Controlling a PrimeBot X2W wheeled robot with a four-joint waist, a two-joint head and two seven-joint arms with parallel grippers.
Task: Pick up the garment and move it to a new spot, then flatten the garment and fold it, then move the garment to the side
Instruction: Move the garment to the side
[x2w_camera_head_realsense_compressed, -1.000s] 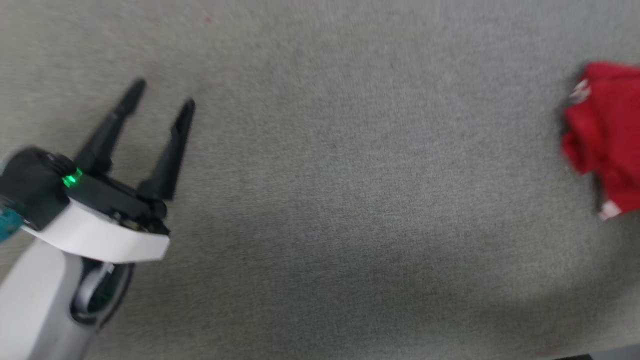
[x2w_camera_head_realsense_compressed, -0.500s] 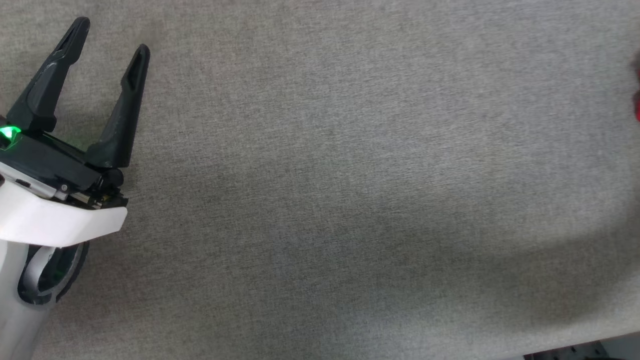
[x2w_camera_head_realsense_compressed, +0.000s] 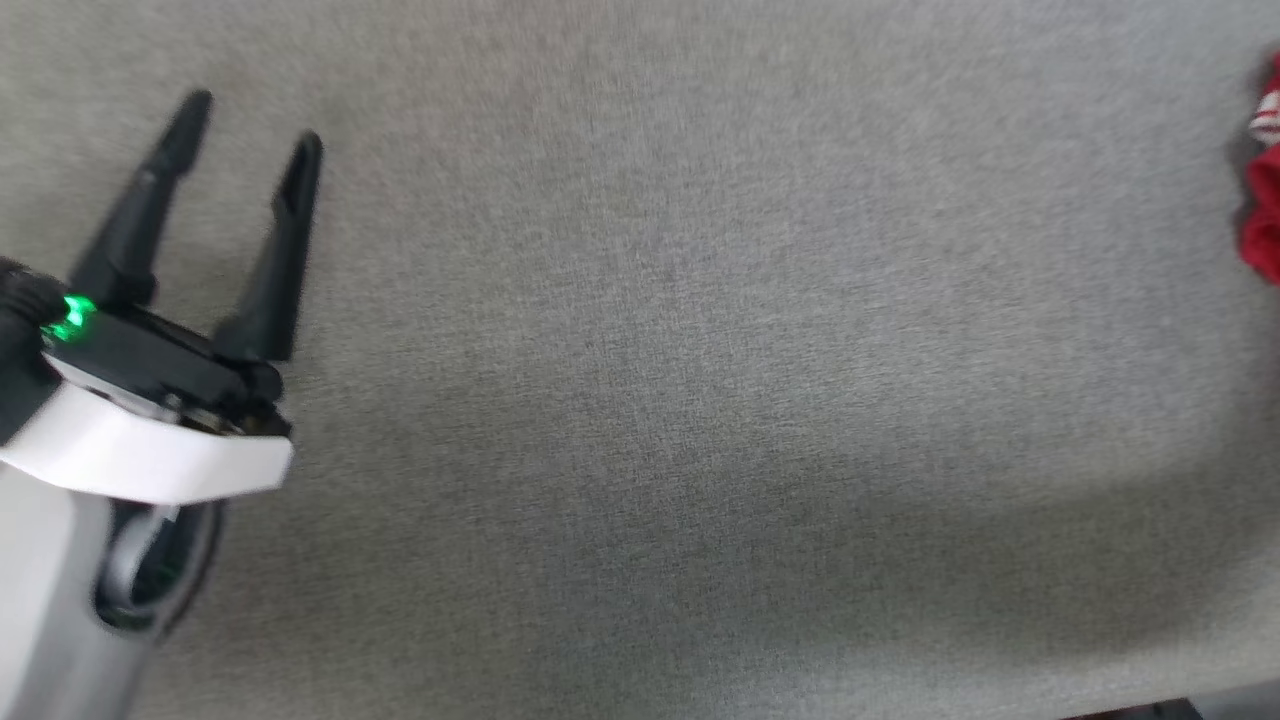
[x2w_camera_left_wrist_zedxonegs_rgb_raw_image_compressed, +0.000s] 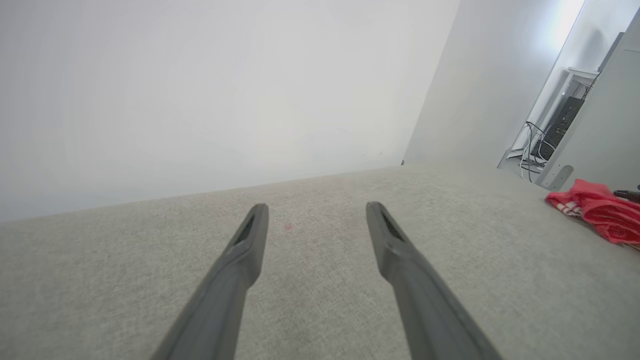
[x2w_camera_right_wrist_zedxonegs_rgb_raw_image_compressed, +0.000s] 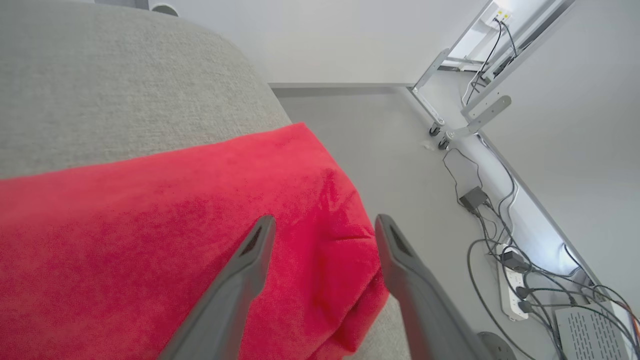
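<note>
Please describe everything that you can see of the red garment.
The garment is red, of soft matte cloth, with white-striped trim at one end. It lies in low folds, not spread flat, on the grey fabric surface, close to its rounded corner. The right gripper hovers over it with its fingers apart, clamping no cloth. Whether they touch it, I cannot tell.

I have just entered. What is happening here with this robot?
A two-armed robot is working with a red garment, which lies at the edge of a grey surface. Its right pincer is open over the garment and grips nothing. Its left pincer is open too, over bare surface, well away from the garment.
</note>
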